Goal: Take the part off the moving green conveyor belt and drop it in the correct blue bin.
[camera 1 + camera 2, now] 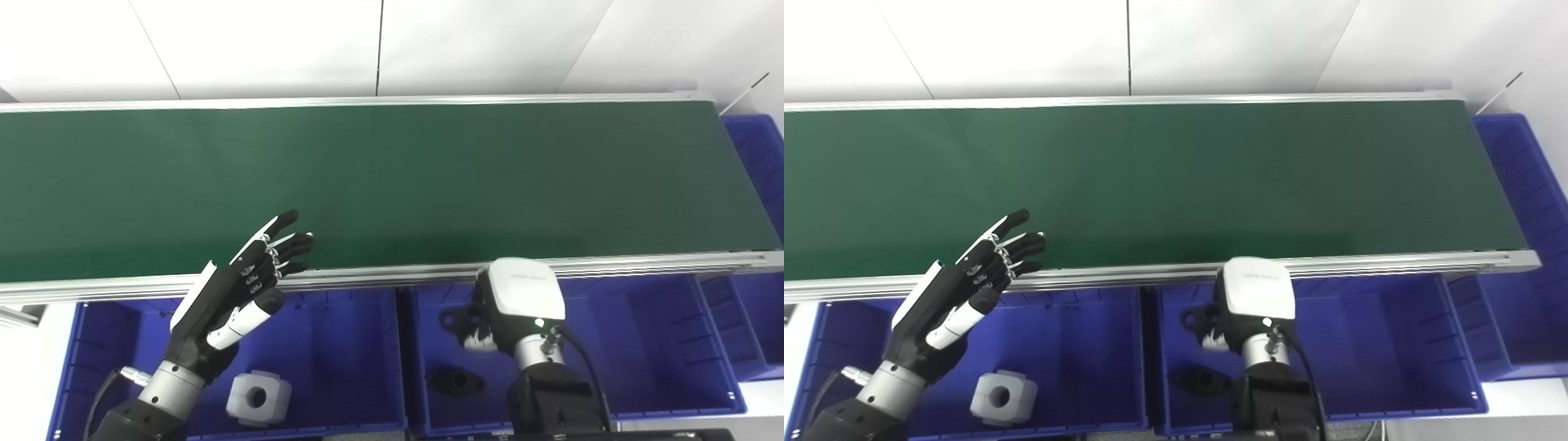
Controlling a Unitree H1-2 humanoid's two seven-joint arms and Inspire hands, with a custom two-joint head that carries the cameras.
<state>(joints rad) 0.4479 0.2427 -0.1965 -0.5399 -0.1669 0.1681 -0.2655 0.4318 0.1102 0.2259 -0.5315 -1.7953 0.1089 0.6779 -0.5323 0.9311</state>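
Observation:
The green conveyor belt (pixel 392 177) runs across the picture with nothing on it. My right hand (pixel 511 306) hangs over the middle blue bin (pixel 643 331), shut on a black flanged part (pixel 456 320) that sticks out to its left. A second black flanged part (pixel 456 381) lies on that bin's floor below it. My left hand (pixel 245 282) is open, fingers spread, raised above the left blue bin (pixel 343 343) with its fingertips over the belt's near rail. A white cube-shaped part with a hole (pixel 258 398) sits in the left bin.
An aluminium rail (pixel 612 264) edges the belt's near side, just above the bins. Another blue bin (pixel 756 153) stands past the belt's right end, and a smaller blue compartment (pixel 744 324) sits at the lower right. White wall panels lie behind the belt.

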